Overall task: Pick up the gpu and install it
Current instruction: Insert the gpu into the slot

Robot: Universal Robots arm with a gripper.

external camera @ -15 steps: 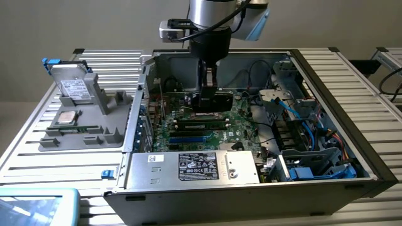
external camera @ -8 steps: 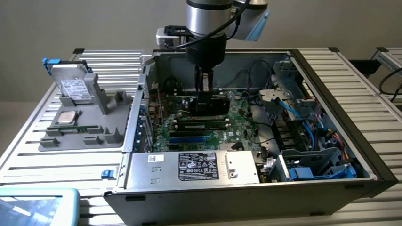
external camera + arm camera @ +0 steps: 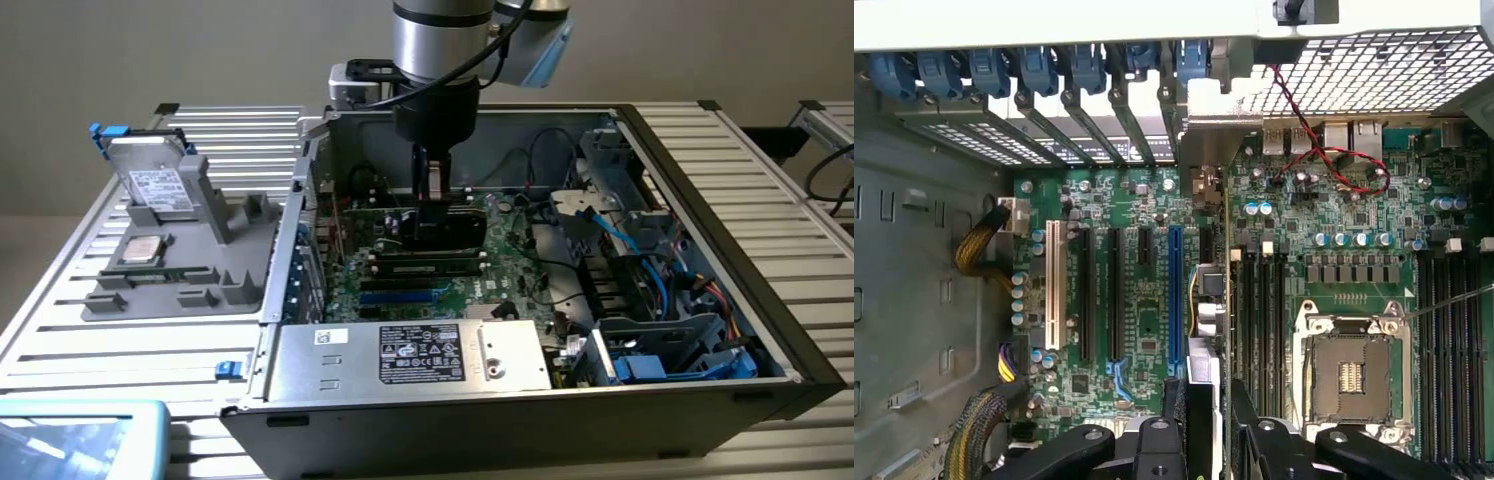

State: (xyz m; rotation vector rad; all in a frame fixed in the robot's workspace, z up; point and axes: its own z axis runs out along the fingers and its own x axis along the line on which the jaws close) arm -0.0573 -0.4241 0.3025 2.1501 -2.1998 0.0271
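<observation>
One card in hand, logged per view.

Ext. view: my gripper (image 3: 435,205) is low inside the open PC case (image 3: 694,180), clamped on the gpu (image 3: 451,230). Card held on edge over the motherboard (image 3: 514,265), presumably so its connector edge faces the slots. Hard drive (image 3: 158,185) and CPU (image 3: 140,250) sit on the grey parts tray (image 3: 174,300) outside the case, well apart from the work.

Wrist view: fingers (image 3: 1154,440) pinch both faces of the card, seen edge-on. Card sits between the blue expansion slot (image 3: 1175,290) and the RAM slots (image 3: 1264,310), CPU socket (image 3: 1351,370) beyond. Seated or not: can't tell.
</observation>
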